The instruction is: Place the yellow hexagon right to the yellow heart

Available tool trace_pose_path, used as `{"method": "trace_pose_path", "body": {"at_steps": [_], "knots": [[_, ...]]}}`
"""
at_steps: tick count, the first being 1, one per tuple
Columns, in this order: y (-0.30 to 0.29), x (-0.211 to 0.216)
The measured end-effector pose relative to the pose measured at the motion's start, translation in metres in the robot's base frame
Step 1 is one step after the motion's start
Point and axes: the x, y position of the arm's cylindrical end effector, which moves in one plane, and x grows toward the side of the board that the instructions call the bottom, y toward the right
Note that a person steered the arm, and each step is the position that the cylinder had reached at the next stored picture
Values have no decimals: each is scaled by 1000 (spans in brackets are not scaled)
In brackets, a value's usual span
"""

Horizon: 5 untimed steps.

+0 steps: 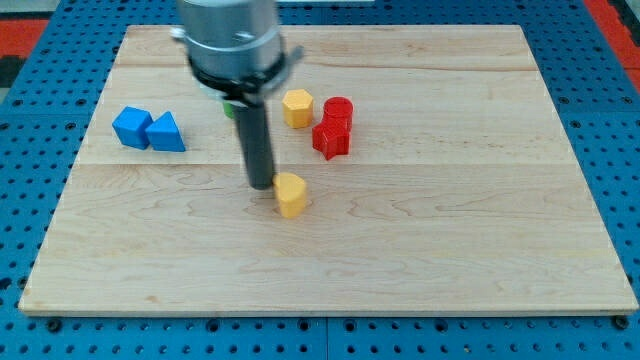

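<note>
The yellow hexagon (297, 107) lies near the board's upper middle, just left of two red blocks. A second yellow block (291, 194), which looks like the heart, lies below it near the board's centre. My tip (263, 185) rests on the board right at this lower yellow block's left side, touching it or nearly so. The rod rises from there and hides the area up and to the left. The hexagon is above the heart and apart from it, not beside it.
A red cylinder-like block (338, 109) and a red star-like block (331, 139) sit close together, right of the hexagon. Two blue blocks (131, 127) (167, 132) touch at the view's left. A green block (229, 108) peeks out behind the rod. The wooden board (450, 230) lies on blue pegboard.
</note>
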Motion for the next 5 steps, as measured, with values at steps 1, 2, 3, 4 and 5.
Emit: {"method": "trace_pose_path", "body": {"at_steps": [1, 2, 3, 4, 5], "knots": [[29, 6], [27, 25], [27, 69], [-37, 26], [-106, -34]]}}
